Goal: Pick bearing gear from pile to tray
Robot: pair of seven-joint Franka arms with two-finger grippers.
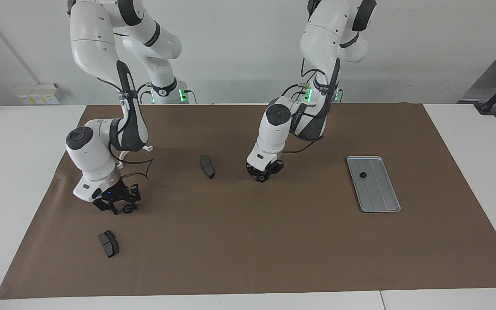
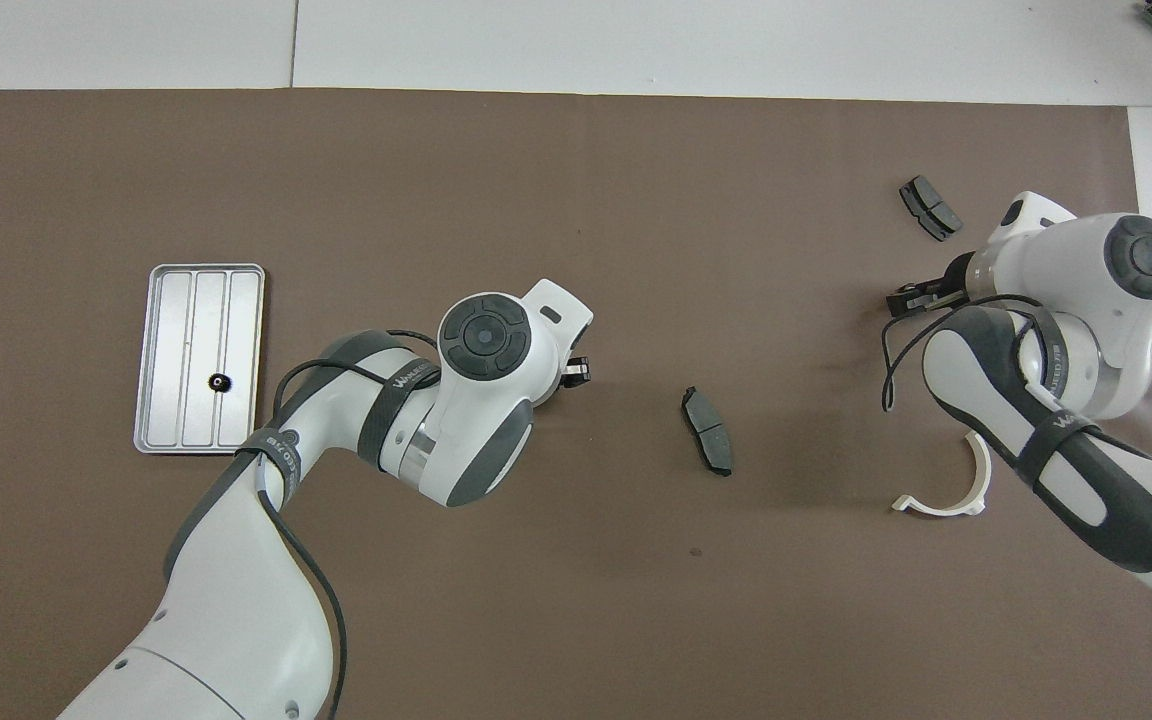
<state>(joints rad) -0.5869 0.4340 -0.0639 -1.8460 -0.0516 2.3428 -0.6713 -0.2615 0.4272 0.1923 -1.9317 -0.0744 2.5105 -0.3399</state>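
The silver tray (image 1: 379,196) (image 2: 168,360) lies toward the left arm's end of the table, with one small black bearing gear (image 1: 363,175) (image 2: 220,381) in it. My left gripper (image 1: 264,175) (image 2: 576,370) is down at the mat mid-table, shut on another small black bearing gear (image 1: 263,177). My right gripper (image 1: 119,207) (image 2: 911,297) is low at the mat at the right arm's end, with a small black ring (image 1: 127,209) at its tip. The pile is a thin scatter around it.
One black wedge pad (image 1: 207,166) (image 2: 707,444) lies between the two grippers. A second wedge pad (image 1: 108,243) (image 2: 930,207) lies farther from the robots than the right gripper. A white half-ring bracket (image 2: 946,490) sits partly under the right arm.
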